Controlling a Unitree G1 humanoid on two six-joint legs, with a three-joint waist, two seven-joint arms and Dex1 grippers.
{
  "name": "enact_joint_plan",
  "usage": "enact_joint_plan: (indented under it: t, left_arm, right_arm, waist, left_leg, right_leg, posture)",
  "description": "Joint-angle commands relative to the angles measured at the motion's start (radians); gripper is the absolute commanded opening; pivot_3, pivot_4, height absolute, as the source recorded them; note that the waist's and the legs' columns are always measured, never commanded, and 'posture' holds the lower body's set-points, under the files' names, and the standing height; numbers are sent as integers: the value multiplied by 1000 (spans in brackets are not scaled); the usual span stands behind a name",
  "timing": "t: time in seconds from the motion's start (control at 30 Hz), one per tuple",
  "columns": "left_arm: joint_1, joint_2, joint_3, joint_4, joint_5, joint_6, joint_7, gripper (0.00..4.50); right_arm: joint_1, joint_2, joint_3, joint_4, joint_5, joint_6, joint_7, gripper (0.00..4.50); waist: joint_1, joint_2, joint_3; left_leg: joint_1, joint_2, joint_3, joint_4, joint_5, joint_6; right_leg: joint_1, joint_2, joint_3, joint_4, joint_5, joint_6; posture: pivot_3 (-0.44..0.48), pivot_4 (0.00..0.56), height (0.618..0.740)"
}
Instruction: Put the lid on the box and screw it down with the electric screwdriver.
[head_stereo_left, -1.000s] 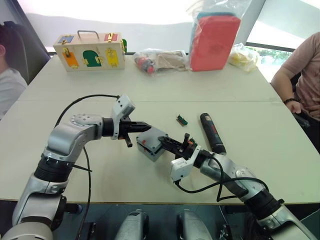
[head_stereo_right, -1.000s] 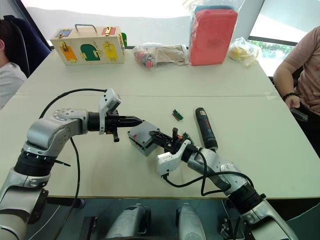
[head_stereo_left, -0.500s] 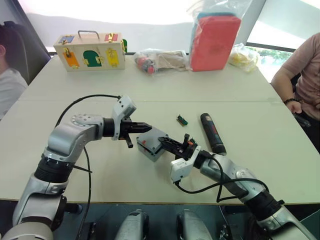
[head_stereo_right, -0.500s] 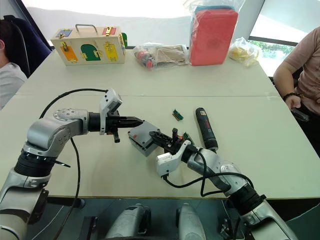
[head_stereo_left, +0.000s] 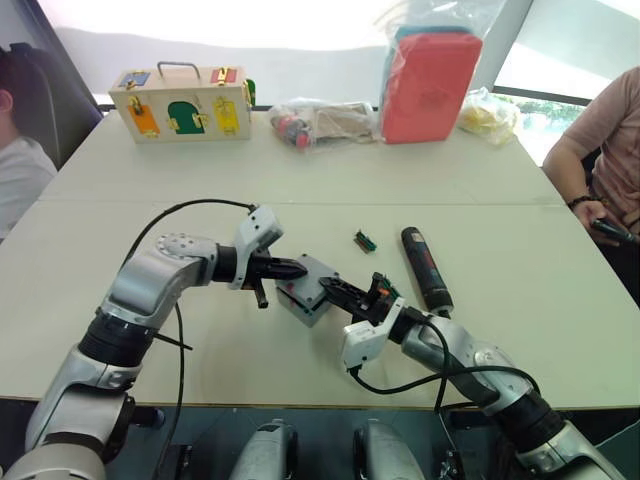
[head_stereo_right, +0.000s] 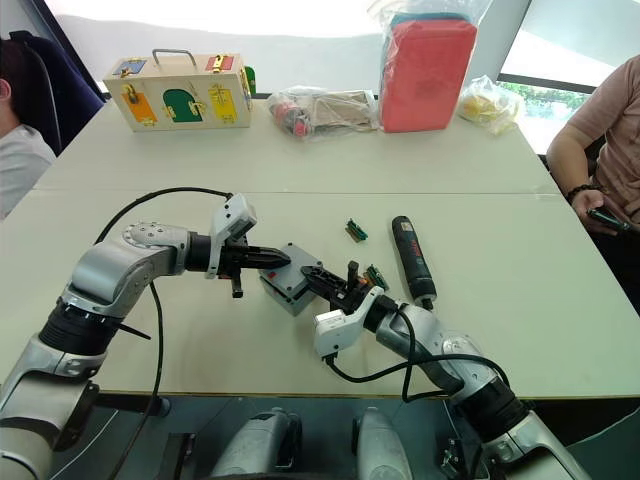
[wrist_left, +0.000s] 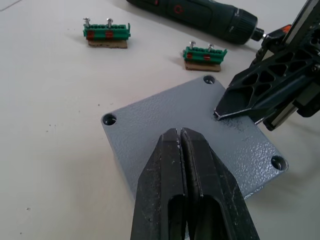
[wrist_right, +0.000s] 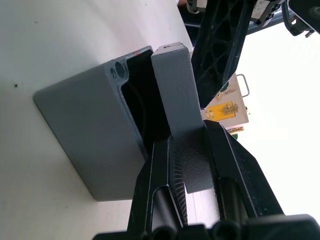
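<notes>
The grey box (head_stereo_left: 297, 303) stands mid-table with the lid (wrist_left: 200, 125) lying over its top. In the right wrist view the lid (wrist_right: 176, 85) stands off the box (wrist_right: 85, 135) along one edge, leaving a dark gap. My right gripper (head_stereo_left: 332, 289) is shut on the lid's edge from the right side. My left gripper (wrist_left: 179, 134) is shut, its tips resting on the lid's top face. The electric screwdriver (head_stereo_left: 424, 265) lies on the table just right of the box, untouched.
Two small green terminal blocks (wrist_left: 106, 34) (wrist_left: 204, 54) lie between the box and the screwdriver. A wooden latch box (head_stereo_left: 180, 100), plastic bags (head_stereo_left: 320, 120) and a red pack (head_stereo_left: 430, 85) line the far edge. People sit at the left (head_stereo_left: 20, 160) and right (head_stereo_left: 600, 150).
My left arm has pushed in to the right and lowered, bringing its shut tips onto the lid. The right gripper keeps its hold on the lid; the box has barely shifted.
</notes>
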Motion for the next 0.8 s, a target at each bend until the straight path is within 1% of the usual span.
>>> enact_joint_plan:
  t: [0.03, 0.1, 0.2, 0.43, 0.6, 0.73, 0.8]
  left_arm:
    - [22, 19, -46, 3, 47, -25, -25, 0]
    - [42, 24, -68, 8, 75, -49, -28, 0]
    - [75, -1, -58, 43, 81, -70, -17, 0]
    - [112, -23, -88, 71, 130, -130, -9, 0]
    - [132, -32, -102, 83, 157, -136, -2, 0]
    - [139, -46, -97, 87, 164, -138, 4, 0]
    - [141, -50, -96, 86, 167, -140, 2, 0]
  right_arm:
    - [27, -5, 1, -11, 12, 4, 21, 1268]
    - [17, 0, -13, -29, 33, 8, 30, 2009]
    - [5, -2, -28, -67, 58, 13, 57, 2941]
    - [37, -44, -69, -159, 132, 8, 147, 2941]
    - [62, -72, -89, -207, 169, 11, 206, 2941]
    - [79, -88, -107, -233, 193, 12, 235, 2941]
    - [84, -93, -115, -237, 200, 9, 240, 2941]
  waist:
    - [0, 0, 0]
    - [-1, 0, 0]
    - [-1, 1, -1]
    - [6, 2, -3]
    - [4, 3, -5]
    - [4, 4, -6]
    - [5, 4, -6]
  left_leg:
    - [1, 0, 0, 0, 0, 0]
    - [3, 0, 0, 0, 0, 1]
    - [15, 1, 0, -4, -4, 6]
    - [17, 1, -1, -4, -4, 7]
    - [18, 1, -1, -4, -5, 8]
    - [29, 1, -1, -5, -8, 13]
    - [29, 1, -1, -5, -8, 13]
  right_leg:
    - [1, 0, 0, -1, 0, 0]
    - [3, 0, 0, -1, 0, 0]
    - [18, 1, 0, -8, -1, -1]
    - [21, 1, -1, -10, -1, -1]
    - [23, 1, -1, -11, -1, -1]
    - [34, 1, -1, -14, -1, -1]
    - [35, 0, -1, -14, -2, -1]
  posture:
    - [0, 150, 738]
    - [0, 150, 738]
    - [0, 150, 738]
    - [0, 150, 738]
    - [0, 150, 738]
    - [0, 150, 738]
    - [0, 150, 738]
